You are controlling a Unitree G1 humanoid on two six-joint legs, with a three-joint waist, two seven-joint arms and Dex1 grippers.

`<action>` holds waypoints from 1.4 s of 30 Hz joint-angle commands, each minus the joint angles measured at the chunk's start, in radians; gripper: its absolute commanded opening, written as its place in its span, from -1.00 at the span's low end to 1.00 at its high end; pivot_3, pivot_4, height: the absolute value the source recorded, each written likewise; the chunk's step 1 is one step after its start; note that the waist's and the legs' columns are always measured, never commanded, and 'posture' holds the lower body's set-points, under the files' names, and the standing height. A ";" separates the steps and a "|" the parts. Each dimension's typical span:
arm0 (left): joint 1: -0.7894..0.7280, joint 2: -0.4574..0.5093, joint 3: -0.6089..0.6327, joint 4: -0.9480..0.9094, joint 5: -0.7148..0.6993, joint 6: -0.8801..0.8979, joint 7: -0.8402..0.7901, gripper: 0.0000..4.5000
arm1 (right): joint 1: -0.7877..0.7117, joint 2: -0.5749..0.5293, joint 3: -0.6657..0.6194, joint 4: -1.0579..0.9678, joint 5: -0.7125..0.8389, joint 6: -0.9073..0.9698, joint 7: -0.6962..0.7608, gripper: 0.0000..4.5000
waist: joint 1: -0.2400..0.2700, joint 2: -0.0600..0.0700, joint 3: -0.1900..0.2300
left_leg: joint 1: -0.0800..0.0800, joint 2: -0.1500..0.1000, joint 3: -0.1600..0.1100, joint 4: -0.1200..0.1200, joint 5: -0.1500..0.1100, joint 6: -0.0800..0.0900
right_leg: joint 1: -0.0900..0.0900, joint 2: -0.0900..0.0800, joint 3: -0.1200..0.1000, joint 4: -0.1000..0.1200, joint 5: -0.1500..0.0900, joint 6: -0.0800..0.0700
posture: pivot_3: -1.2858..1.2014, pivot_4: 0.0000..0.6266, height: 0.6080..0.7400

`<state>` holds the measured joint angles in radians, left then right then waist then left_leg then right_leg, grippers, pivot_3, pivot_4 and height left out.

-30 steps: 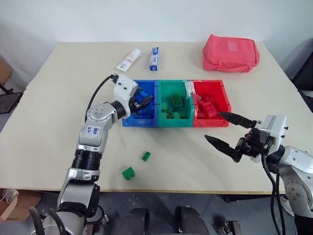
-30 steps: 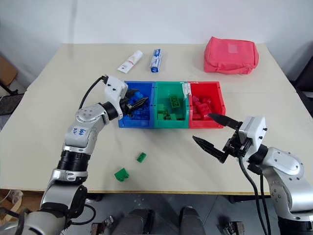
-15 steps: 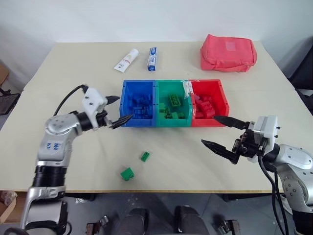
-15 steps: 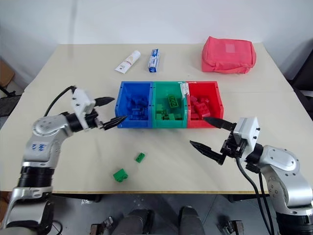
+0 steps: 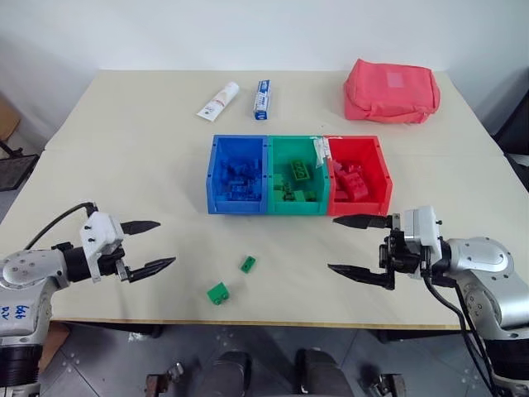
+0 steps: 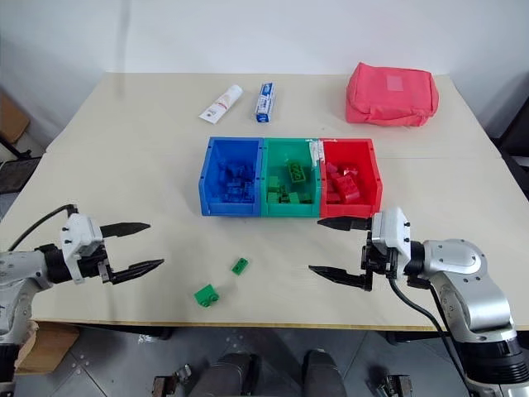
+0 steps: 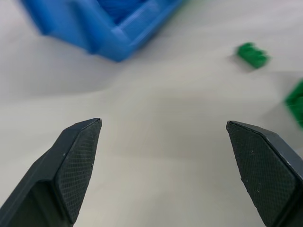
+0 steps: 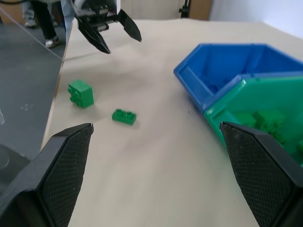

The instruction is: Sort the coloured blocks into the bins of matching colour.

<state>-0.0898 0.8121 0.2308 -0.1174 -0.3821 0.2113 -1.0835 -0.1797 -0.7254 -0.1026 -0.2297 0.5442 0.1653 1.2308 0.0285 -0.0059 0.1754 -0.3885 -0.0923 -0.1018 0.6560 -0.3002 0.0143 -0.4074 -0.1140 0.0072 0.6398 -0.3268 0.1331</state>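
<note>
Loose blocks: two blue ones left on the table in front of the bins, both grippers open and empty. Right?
Not quite: the colour is wrong. The two loose blocks are green, a larger green block and a smaller green block, as the left eye view shows. The rest holds: they lie on the table in front of the bins, and the left gripper and right gripper are open and empty.

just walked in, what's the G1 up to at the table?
Sorting blocks by colour. The bins in the middle of the table already hold blue, green and red bricks. Two green blocks, a bigger one and a smaller one, lie loose near the front edge. The left gripper and right gripper are both open and empty.
</note>
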 commanded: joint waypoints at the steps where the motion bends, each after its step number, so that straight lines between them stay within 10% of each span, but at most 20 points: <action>1: -0.058 0.003 -0.103 -0.200 -0.037 0.210 0.079 0.99 | 0.024 -0.028 -0.026 -0.018 -0.008 -0.039 0.026 1.00 | -0.003 0.000 0.000 | 0.000 0.000 0.000 0.000 0.000 0.000 | 0.000 0.000 0.000 0.000 0.000 0.000 | 0.03 -0.52 1.00; 13: -0.413 -0.051 -0.501 -0.469 -0.031 0.956 0.410 0.99 | 0.163 -0.062 -0.091 -0.088 -0.014 -0.065 -0.009 1.00 | -0.005 0.000 0.000 | 0.001 0.001 0.002 -0.001 0.000 -0.001 | -0.002 0.003 0.001 0.003 0.000 0.000 | 0.03 -0.52 1.00; 20: -0.428 -0.086 -0.604 -0.418 0.011 0.964 0.458 0.73 | 0.224 -0.072 -0.127 -0.146 -0.012 -0.055 -0.054 1.00 | -0.002 0.000 0.000 | 0.001 0.001 0.002 0.000 0.000 -0.001 | -0.002 0.003 0.001 0.003 0.000 0.000 | 0.03 -0.52 1.00; 31: -0.418 -0.115 -0.619 -0.344 0.067 0.875 0.456 -0.79 | 0.263 -0.075 -0.157 -0.159 -0.013 -0.064 -0.069 1.00 | -0.001 0.000 0.000 | 0.001 0.000 0.002 0.000 0.000 -0.001 | -0.001 0.003 0.001 0.002 0.000 0.000 | 0.03 -0.52 1.00; 42: -0.522 -0.292 -0.399 -0.177 0.044 0.484 0.419 -0.81 | 0.335 0.060 -0.282 -0.219 0.029 -0.054 -0.295 1.00 | 0.002 -0.001 0.000 | 0.000 0.000 0.002 0.002 0.000 -0.001 | 0.000 0.002 -0.001 0.002 0.000 0.000 | 0.03 -0.52 1.00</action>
<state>-0.5940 0.5344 -0.1938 -0.3139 -0.3492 0.7692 -0.6774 0.1530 -0.6831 -0.3421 -0.4039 0.5487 0.1150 0.9881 0.0303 -0.0065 0.1757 -0.3883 -0.0924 -0.1002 0.6585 -0.3000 0.0137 -0.4077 -0.1116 0.0058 0.6420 -0.3267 0.1333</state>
